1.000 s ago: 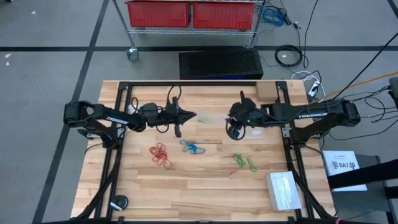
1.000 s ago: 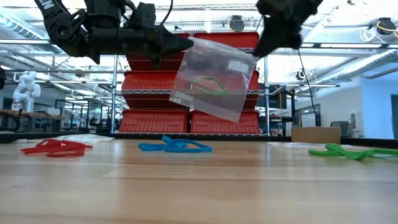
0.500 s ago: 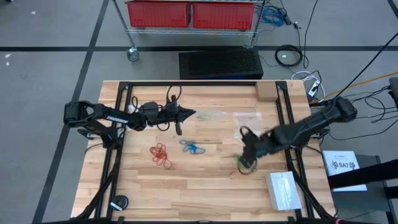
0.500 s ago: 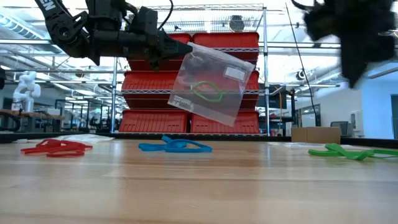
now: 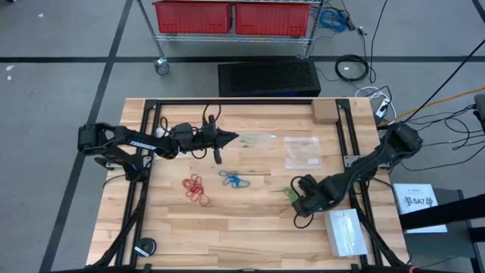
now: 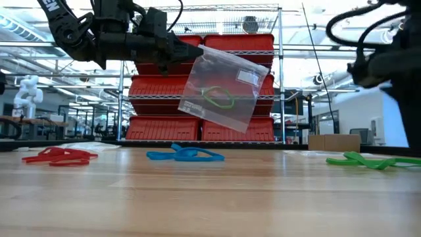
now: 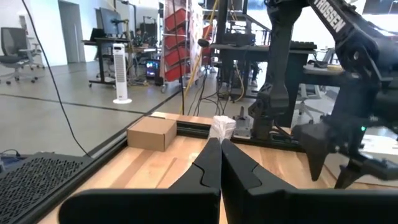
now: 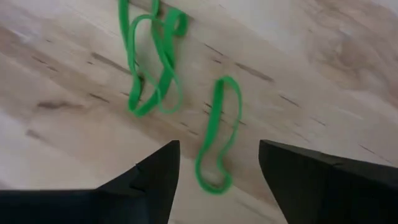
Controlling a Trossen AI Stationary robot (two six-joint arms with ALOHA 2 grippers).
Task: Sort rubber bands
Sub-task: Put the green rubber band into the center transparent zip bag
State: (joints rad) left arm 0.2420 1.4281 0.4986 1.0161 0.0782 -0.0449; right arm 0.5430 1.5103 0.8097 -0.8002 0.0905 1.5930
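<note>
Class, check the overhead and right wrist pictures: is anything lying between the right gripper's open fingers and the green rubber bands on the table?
Nothing visible does. The right gripper hangs open directly over the green rubber bands, with one loose green loop lying between its fingers on bare wood. The stack of clear bags lies off to the side.

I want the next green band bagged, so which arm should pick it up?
The right. Its gripper hangs open right above the green rubber bands, one loop lying between its fingers. The left gripper is busy: it is shut on the clear bag, holding it above the table.
</note>
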